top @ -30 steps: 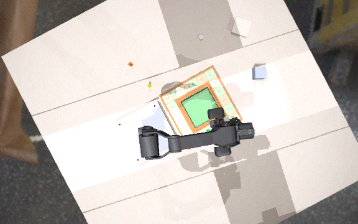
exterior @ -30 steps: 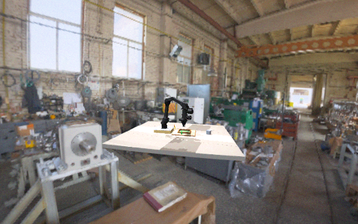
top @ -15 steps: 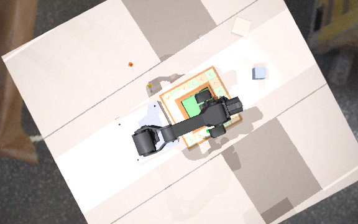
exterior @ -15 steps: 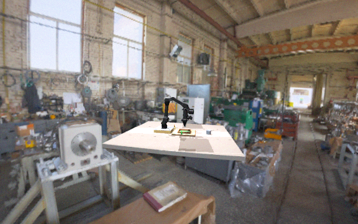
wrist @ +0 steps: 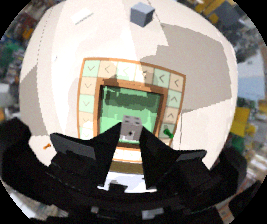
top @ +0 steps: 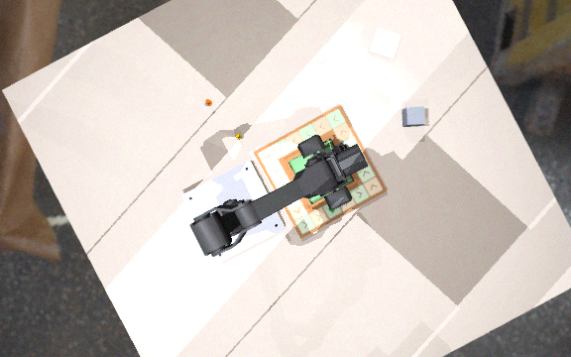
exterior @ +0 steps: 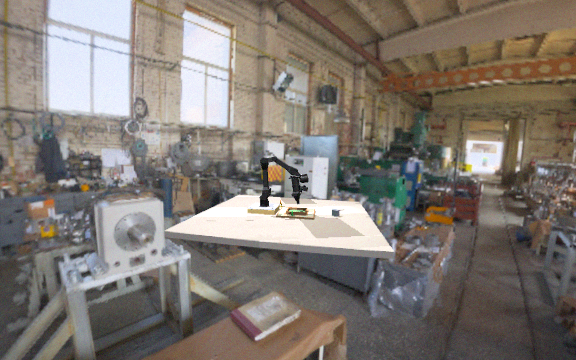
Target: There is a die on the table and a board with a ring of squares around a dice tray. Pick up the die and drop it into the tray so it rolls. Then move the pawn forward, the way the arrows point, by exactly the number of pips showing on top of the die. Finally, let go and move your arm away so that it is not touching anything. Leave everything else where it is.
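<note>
My gripper [wrist: 131, 132] [exterior: 297, 201] is shut on the grey die [wrist: 131, 126], which shows dark pips between the fingertips. In the wrist view they are over the green dice tray [wrist: 126, 97] [top: 297, 164], above its near part. The board [wrist: 88, 86] [top: 336, 118] around the tray has pale green and tan squares with arrows and an orange border. The green pawn [wrist: 168, 133] [top: 331, 209] is on the ring of squares, to the right of the tray in the wrist view. In the top view the arm hides the fingers, the die and part of the tray.
A blue-grey block [top: 413, 116] [exterior: 336, 213] [wrist: 142, 14] stands beyond the board. A flat white square [top: 385, 44] [wrist: 82, 16] lies farther off. Small orange [top: 208, 102] [wrist: 46, 146] and yellow [top: 238, 136] pieces lie beside the board and base. A small whitish piece [top: 320, 60] is also there.
</note>
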Motion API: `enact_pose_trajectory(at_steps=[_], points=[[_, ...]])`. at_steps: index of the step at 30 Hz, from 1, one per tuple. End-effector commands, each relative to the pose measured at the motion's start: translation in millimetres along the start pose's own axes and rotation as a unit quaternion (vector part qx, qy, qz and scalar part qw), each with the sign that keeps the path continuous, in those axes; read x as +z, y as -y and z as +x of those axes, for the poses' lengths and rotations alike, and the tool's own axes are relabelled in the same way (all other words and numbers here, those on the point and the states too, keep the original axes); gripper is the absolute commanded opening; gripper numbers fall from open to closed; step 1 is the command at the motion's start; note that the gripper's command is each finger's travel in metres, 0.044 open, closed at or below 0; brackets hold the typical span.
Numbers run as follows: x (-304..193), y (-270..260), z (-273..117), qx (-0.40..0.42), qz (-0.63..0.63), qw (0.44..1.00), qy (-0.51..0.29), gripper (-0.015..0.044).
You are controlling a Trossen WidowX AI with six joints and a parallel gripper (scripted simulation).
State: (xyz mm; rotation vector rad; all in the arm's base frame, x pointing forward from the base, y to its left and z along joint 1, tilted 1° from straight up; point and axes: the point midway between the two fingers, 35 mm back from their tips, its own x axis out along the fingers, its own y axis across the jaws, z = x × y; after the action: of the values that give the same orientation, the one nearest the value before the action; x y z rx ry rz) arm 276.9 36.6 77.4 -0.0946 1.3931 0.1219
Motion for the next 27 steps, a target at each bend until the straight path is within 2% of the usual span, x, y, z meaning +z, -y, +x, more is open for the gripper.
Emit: enact_pose_trajectory(at_steps=[1, 17, 22, 27], points=[[-0.1, 0.1, 1.6, 0.003, 0.002, 0.998, 0.056, 0.0000], [3.9, 0.8, 5.2, 0.000, 0.000, 0.948, 0.319, 0.0000], [1.3, 0.4, 1.2, 0.000, 0.000, 0.944, 0.330, 0.0000], [-19.6, -2.1, -23.3, 0.000, 0.000, 0.944, 0.329, 0.0000]])
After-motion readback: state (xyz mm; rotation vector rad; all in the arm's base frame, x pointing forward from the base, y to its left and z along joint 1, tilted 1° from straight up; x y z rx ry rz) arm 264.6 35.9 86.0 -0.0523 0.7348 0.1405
